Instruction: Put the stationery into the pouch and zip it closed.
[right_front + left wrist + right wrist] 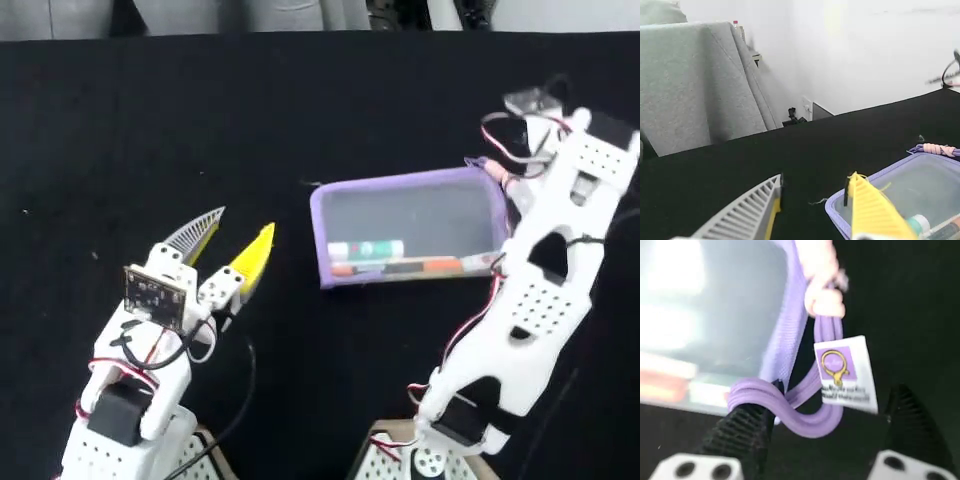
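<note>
Black cloth covers the whole table (200, 120), a few bits of lint on it. Behind it in my L wrist cam there's a white wall (865, 50), a grey upholstered seat back (690, 85) and a wall socket (806, 107) low down.

The pouch (410, 215) lies flat, centre-right on the cloth: clear face w/ purple trim. Inside, along its near edge, are a white-green glue stick (365, 250) and an orange-black pen (400, 267). Can't tell if the zip is fully shut.

The left gripper (245, 220) sits near-left, well apart from the pouch. Its grey and yellow fingers (872, 210) are spread w/ nothing between them.

The right arm (540, 290) hangs over the pouch's right end. The right gripper (825, 402) has its black fingers spread wide either side of the purple cord loop (790, 400) and its white tag (845, 370). One finger is up against the cord, not pinching it. A pink braid (822, 295) sits at the pouch corner.
</note>
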Robot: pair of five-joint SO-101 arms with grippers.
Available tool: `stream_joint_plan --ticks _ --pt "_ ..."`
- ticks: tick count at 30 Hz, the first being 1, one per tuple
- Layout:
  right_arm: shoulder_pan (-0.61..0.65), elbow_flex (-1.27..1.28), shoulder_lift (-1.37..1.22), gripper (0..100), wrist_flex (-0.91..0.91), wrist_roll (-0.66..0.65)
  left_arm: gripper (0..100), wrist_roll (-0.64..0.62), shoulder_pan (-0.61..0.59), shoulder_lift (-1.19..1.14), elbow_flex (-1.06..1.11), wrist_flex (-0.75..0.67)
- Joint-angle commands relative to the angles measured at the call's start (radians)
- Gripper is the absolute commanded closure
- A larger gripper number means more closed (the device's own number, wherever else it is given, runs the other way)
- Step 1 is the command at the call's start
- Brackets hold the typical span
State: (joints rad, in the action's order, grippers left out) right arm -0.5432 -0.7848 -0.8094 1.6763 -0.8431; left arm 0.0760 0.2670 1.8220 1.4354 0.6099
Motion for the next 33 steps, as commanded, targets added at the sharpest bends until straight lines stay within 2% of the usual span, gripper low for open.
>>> stream_joint_plan --ticks 1,3,10,16,25,30,33 --pt "-0.021 -0.051 -0.102 66.5 0.028 0.012 78 0.009 0.008 -0.002 0.033 -0.072" --pt "-0.018 -0.050 -0.120 66.5 0.083 0.017 78 0.009 0.008 -0.002 0.039 -0.081" --pt "-0.021 -0.033 -0.116 66.6 0.087 0.012 78 0.009 0.015 -0.002 0.044 -0.081" --pt "0.038 0.163 -0.076 66.6 0.089 0.012 78 0.009 0.010 -0.002 0.039 -0.081" --pt "0.324 0.507 0.239 66.6 0.084 0.020 78 0.011 0.005 -0.002 0.035 -0.081" --pt "0.562 0.611 0.397 66.6 0.068 0.026 78 0.115 0.005 -0.002 0.035 -0.078" --pt "0.709 0.647 0.444 66.6 0.000 0.106 78 0.152 -0.008 -0.002 0.033 -0.077"
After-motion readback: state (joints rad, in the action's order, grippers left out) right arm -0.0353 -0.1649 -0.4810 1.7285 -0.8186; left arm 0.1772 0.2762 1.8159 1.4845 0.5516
